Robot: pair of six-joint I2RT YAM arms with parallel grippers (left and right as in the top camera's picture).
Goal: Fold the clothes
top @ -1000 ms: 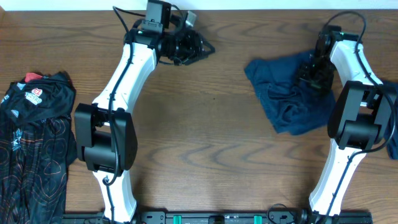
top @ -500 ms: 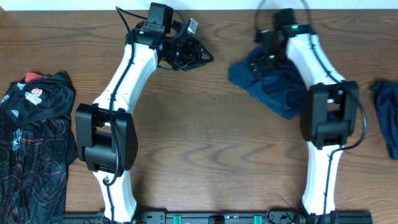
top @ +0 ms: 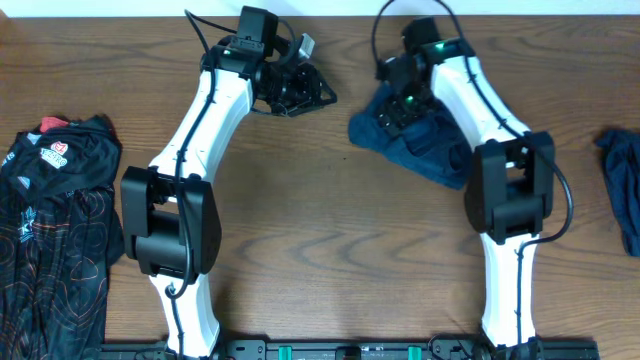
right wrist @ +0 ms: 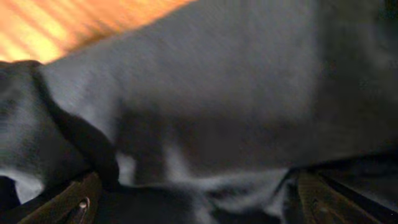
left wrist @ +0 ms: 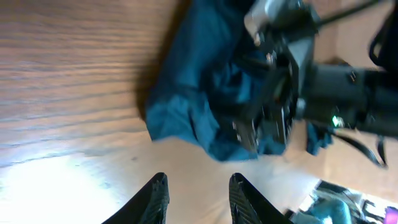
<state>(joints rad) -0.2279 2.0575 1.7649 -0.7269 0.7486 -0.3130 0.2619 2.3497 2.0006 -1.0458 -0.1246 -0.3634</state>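
Far out on the left pincer's outer side, the black jersey (top: pixel 55 230) with its thin red lines and white-red logo lies spread at the edge of the table (top: pixel 330 240), untouched. On to the left pincer (left wrist: pixel 198 183) itself: its fingers stand partly apart with nothing between them, hovering over bare wood. The blue garment (top: pixel 430 150) sits just ahead of its tips. That garment is a rumpled heap with no hem or corner laid out flat, so folding proper hasn't begun by the look of it, and the step in hand seems to be getting it spread. And there's the right pincer (right wrist: pixel 196 186), down on the side of the heap nearest the left pincer. Its jaws are spread wide and cloth fills the space under and between the fingers, though nothing looks pinched from the wrist view. Well beyond the right pincer's outer side, a second blue cloth (top: pixel 622 190) waits at the table's right edge. To do this well, each pincer probably wants its own corner or hem. It should close on a single layer at the rim of the heap, not on a bunched handful in the middle. Then the two grips can draw apart low over the wood so the cloth flattens rather than twists. The risk is catching several layers at once.
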